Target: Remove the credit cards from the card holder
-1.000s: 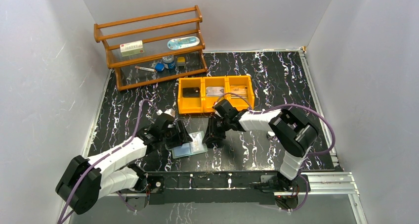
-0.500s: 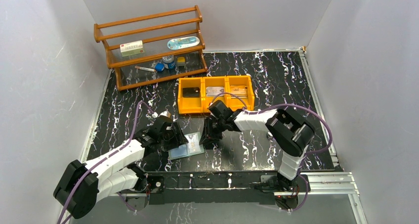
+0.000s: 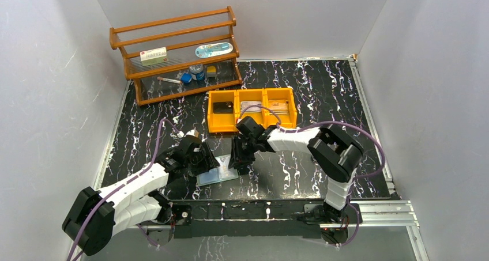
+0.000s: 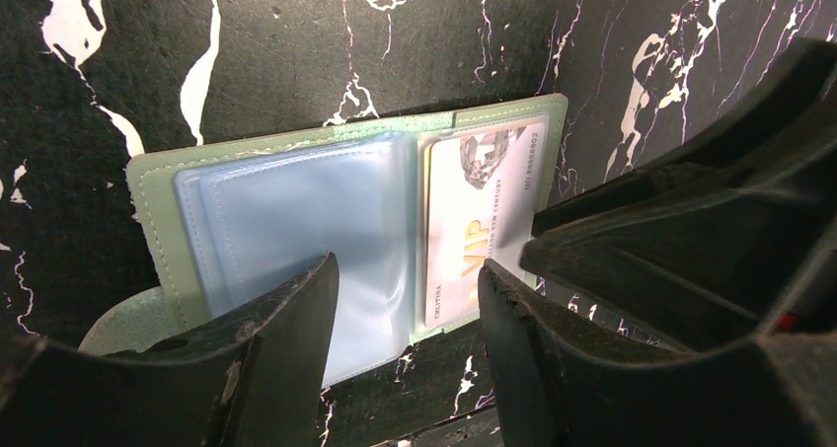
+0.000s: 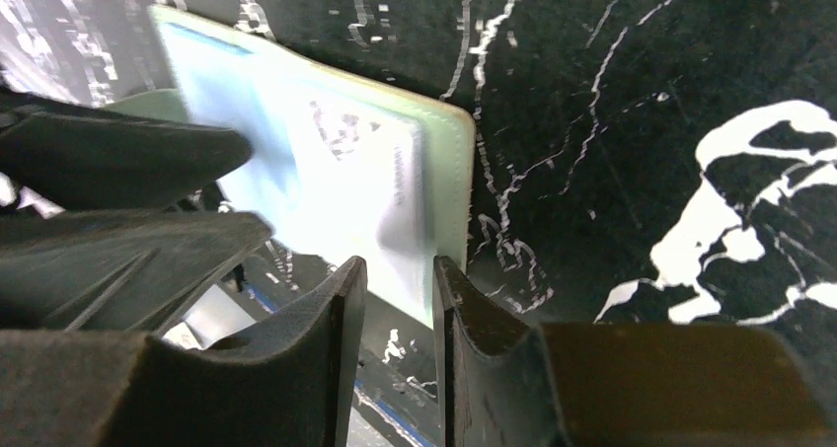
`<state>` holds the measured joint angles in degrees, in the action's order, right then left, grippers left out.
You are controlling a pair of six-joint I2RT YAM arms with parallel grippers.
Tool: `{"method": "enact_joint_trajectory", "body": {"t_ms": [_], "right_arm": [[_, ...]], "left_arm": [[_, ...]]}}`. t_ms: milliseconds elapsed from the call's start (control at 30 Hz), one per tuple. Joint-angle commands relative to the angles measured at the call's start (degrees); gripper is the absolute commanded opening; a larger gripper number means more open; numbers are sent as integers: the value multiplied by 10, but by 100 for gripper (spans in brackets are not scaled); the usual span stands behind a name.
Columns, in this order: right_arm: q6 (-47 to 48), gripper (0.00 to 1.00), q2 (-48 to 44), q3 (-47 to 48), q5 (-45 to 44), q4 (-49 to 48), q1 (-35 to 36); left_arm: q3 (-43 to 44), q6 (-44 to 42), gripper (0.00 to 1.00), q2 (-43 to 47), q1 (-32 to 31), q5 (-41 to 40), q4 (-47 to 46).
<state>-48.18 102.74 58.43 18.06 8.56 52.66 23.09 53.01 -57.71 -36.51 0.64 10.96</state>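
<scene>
**Getting a card out of the open holder**

My left fingers [image 4: 266,338] hung right over the open card holder [image 4: 296,210]. It lay flat on the desk [image 4: 296,33], close to the front edge. These fingers were about half open, one on each side of the holder's middle fold, and they held nothing. I could not tell if their tips pressed on the holder.

My right fingers [image 5: 296,368] were at the holder's right edge. There was only a thin gap between them and nothing in it. A pale card [image 4: 474,220] with gold letters sat in the holder's right pocket, just by that edge.

I think this was the step of getting that card out. Next I would need to hold the holder down with my left fingers. Then my right fingers would pinch the card's edge and pull it sideways.

Farther back stood the orange bin [image 3: 252,125], with a silvery card [image 3: 252,106] in its middle box. Behind it was a wooden rack [image 3: 173,39].
</scene>
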Motion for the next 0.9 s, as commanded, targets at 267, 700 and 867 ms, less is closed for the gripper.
{"method": "enact_joint_trajectory", "body": {"t_ms": [267,700,867], "right_arm": [[-14,39,38,0,73,-63,9],[-38,16,9,23,42,-44,9],[-26,30,9,39,21,-6,9]], "left_arm": [[-29,1,52,-20,-1,16,32],[-30,3,50,-18,-1,16,29],[-30,4,50,-11,-1,14,32]]}}
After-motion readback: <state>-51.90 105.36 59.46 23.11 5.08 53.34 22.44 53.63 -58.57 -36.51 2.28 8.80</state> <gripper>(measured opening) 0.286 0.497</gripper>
